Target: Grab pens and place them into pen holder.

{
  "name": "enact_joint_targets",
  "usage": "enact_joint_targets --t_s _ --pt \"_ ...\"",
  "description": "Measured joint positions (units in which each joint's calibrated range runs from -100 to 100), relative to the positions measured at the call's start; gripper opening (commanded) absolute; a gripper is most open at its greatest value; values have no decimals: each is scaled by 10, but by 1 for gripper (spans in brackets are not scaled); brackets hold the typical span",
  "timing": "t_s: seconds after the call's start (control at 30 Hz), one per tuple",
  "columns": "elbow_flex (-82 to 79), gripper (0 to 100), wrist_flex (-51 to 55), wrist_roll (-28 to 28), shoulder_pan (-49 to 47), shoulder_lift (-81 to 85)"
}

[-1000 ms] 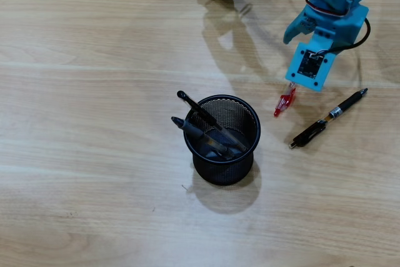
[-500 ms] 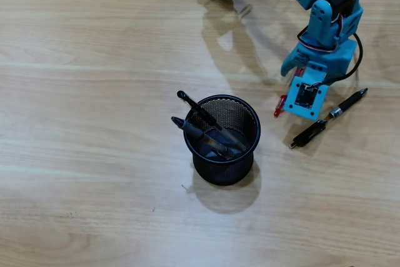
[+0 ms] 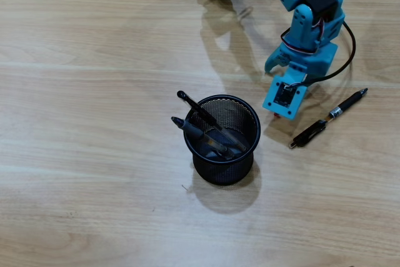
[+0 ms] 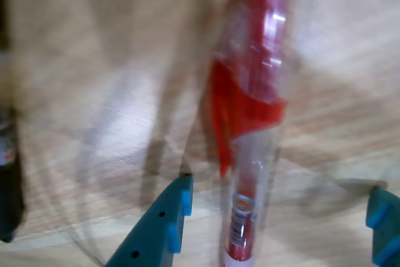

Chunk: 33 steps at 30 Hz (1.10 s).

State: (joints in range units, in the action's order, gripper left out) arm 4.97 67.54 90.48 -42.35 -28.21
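Claw [image 4: 278,217] in wrist view: two blue fingertips stood well apart, one at bottom centre [image 4: 164,226], other at bottom right corner, w/ the red pen [image 4: 253,123] running lengthwise between them. Whether the pads actually touched the pen couldn't be told; view was blurred. Jaws looked wide open around it, not clamped. Pen's red clip and clear barrel showed, red tip end near bottom edge.

Overhead view: claw [image 3: 275,112] hung under the blue arm [image 3: 306,10], one blue finger sticking out left of the wrist block, only a sliver of red at its lower left corner. It sat just right of the cup [image 3: 222,139], near its upper right rim, not over the opening.

Cup stood upright mid-table, black mesh. Two dark pens [image 3: 203,123] leaned inside it, tops sticking out past the upper left rim.

Black pen [image 3: 329,117] w/ silver band lay flat on the table [image 3: 94,186], right of the claw and apart from it, slanted from lower left to upper right. In wrist view a dark blurred thing sat at the left edge, couldn't tell what.

Arm base at top centre of overhead view, table wood-grain
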Motion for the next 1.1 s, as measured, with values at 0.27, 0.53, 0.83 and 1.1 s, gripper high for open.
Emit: enact_joint_targets --t_s 0.27,0.53,0.83,1.1 --pt "-62 21 -102 -2 -2 30" --pt "-68 8 -110 -2 5 30" --pt "-73 2 -117 -2 3 29" --pt "-67 2 -24 -1 3 48"
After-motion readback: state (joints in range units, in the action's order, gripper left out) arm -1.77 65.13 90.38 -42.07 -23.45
